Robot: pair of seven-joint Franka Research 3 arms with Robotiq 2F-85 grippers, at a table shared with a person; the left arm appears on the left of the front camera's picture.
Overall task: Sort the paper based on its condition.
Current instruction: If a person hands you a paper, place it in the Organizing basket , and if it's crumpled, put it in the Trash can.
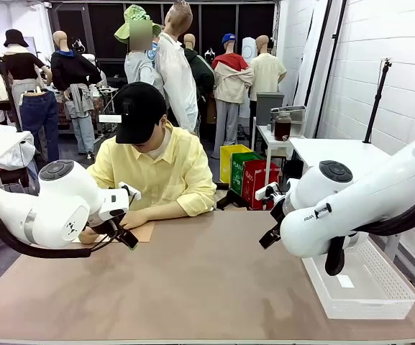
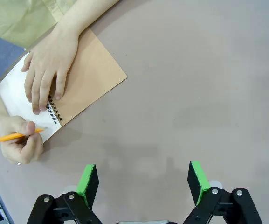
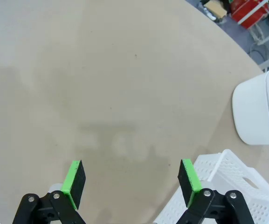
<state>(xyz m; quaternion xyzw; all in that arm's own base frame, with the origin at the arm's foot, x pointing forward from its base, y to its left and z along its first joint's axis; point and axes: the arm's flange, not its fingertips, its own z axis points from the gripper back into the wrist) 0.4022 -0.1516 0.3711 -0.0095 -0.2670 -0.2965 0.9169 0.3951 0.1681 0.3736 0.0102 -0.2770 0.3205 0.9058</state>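
well, white paper on the notebook, flat under the person's hand, pencil at its edge. lies slanted, up and left of the left gripper, wide open and empty. right gripper open too, farther off, by the white basket. hand in the way.

One worktop; one tan-covered spiral notebook; one yellow pencil; one white slotted basket; two hands of one person: the flat hand and the pencil hand; two tools: the left tool and the right tool.
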